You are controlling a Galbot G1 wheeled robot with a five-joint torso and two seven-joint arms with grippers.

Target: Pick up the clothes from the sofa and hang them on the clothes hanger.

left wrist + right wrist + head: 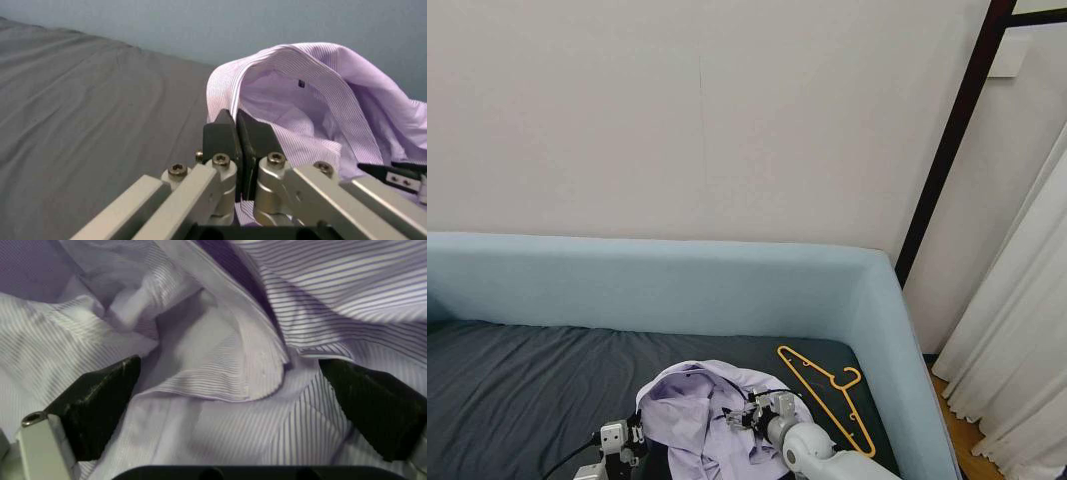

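Note:
A lilac striped shirt [702, 410] lies crumpled on the sofa's dark grey seat [517, 390]. An orange clothes hanger [827, 392] lies flat on the seat just right of it. My left gripper [239, 142] is shut, its black fingers pressed together at the shirt's [313, 100] left edge, with cloth held between them; the head view shows this gripper [622, 438] beside the shirt. My right gripper [237, 405] is open, its fingers [100, 407] spread wide over the shirt's collar fold [247, 365]. In the head view it [747, 415] sits on top of the shirt.
The sofa has a light blue backrest [647, 285] and a right armrest [897, 370]. A plain wall rises behind. A black pole [947, 150] and white curtains [1017, 340] stand to the right. The seat stretches bare to the left.

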